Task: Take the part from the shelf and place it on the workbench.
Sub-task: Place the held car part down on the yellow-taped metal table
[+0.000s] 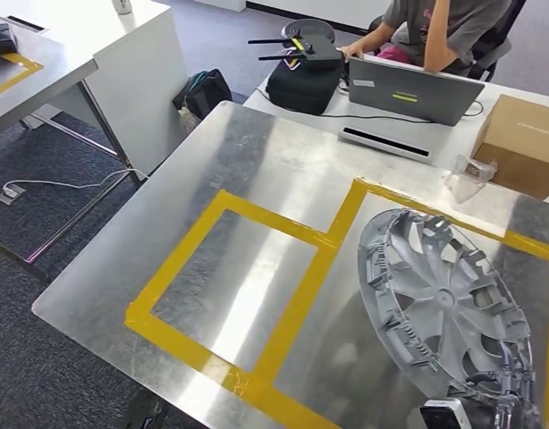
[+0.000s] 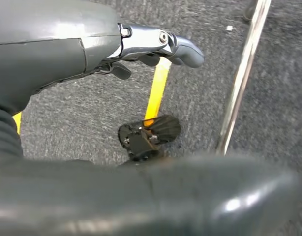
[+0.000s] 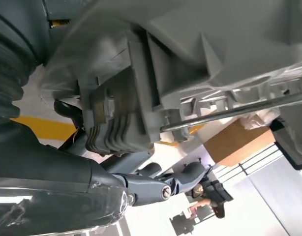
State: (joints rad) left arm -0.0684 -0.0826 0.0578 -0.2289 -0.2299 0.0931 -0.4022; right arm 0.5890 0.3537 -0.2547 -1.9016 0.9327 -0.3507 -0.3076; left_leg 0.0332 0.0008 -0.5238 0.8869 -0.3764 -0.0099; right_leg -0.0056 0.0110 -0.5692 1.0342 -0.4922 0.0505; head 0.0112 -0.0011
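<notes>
The part is a silver wheel cover (image 1: 441, 304) with several spokes. It stands tilted over the right yellow-taped field of the metal workbench (image 1: 258, 170). My right hand (image 1: 508, 393) grips its lower rim at the bench's near right corner. In the right wrist view the cover's ribbed grey back (image 3: 179, 59) is very close, with my right hand's fingers (image 3: 161, 187) curled under its edge. Whether the cover's far edge touches the bench I cannot tell. My left hand (image 2: 105, 49) hangs beside the bench over the carpet, fingers stretched out and holding nothing.
A yellow-taped rectangle (image 1: 190, 241) marks the bench's left field. Behind the bench are a laptop (image 1: 410, 89), a seated person (image 1: 441, 27), a black case with a router (image 1: 306, 76), a cardboard box (image 1: 521, 143) and a clear bag (image 1: 468, 174). A white desk (image 1: 123, 63) stands left. A metal table leg (image 2: 238, 83) rises near my left hand.
</notes>
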